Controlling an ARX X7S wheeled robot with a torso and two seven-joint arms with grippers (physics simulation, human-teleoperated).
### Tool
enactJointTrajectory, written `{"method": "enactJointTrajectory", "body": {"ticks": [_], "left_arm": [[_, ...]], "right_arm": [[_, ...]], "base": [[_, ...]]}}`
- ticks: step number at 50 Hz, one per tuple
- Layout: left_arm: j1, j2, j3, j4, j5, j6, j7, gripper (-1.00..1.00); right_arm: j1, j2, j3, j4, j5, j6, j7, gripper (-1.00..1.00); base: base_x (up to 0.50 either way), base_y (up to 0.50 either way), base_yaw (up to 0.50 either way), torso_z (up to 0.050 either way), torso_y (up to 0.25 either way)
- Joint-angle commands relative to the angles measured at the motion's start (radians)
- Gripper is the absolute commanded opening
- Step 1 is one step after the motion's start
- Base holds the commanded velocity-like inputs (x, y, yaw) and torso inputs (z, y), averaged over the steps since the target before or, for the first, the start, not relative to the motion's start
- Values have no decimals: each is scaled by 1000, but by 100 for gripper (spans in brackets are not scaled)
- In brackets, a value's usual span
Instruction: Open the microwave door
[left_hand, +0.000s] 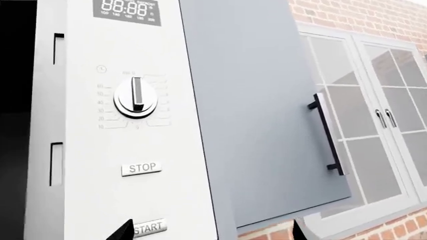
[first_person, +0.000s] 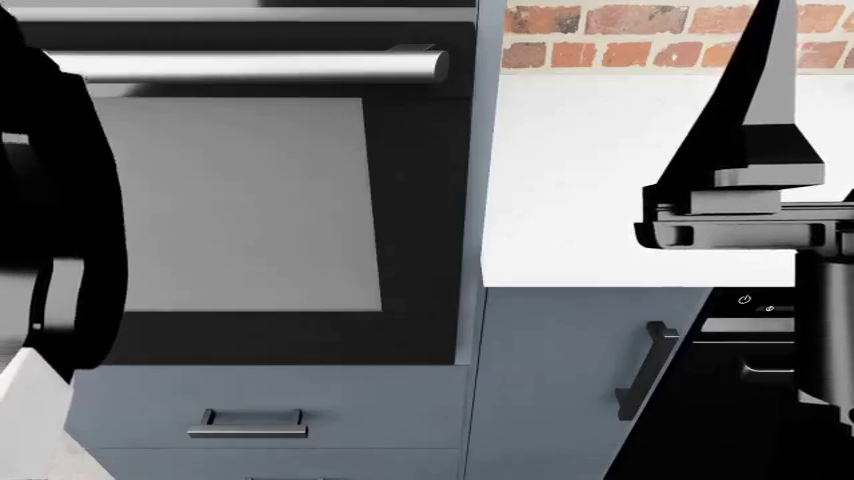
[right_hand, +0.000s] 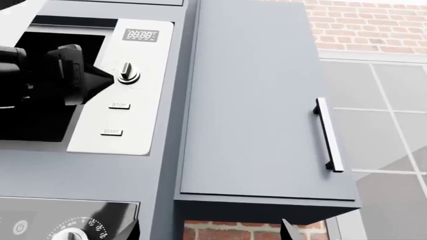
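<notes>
The microwave's silver control panel (left_hand: 137, 125) fills the left wrist view, with a digital display, a dial (left_hand: 135, 97), a STOP button and a START button (left_hand: 148, 227). Beside the panel a frame edge with two exposed latch slots (left_hand: 57, 162) borders a dark cavity (left_hand: 17, 100). The door itself does not show there. My left gripper (left_hand: 212, 235) is open, with one fingertip by START. In the right wrist view the left gripper (right_hand: 87, 77) hovers in front of the microwave (right_hand: 120, 85), close to the dial. My right gripper (right_hand: 208, 232) is open and holds nothing, below the wall cabinet.
A grey wall cabinet (right_hand: 253, 100) with a bar handle (right_hand: 329, 135) hangs right of the microwave. Below are an oven (first_person: 240, 200) with a long handle (first_person: 254, 65), a drawer and a white counter (first_person: 601, 180). Brick wall and glass-fronted cabinet doors lie beyond.
</notes>
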Motion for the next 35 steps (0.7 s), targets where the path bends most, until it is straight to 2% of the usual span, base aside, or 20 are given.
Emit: {"method": "enactJointTrajectory", "body": {"ticks": [1,14,35], "left_arm": [[-40,27,45,-178,56,119,53,100],[-72,38,57,-348,81,226,75,100],[-81,-4,56,-433,92,289,66,100]], "right_arm": [[-3,9,-2,3,0,-8,6,100],[7,18,-9,-3,6,-3,17,100],[35,27,-28,-11,22,13,38,100]], "base": [[0,0,0,0,0],[0,0,0,0,0],[0,0,0,0,0]]}}
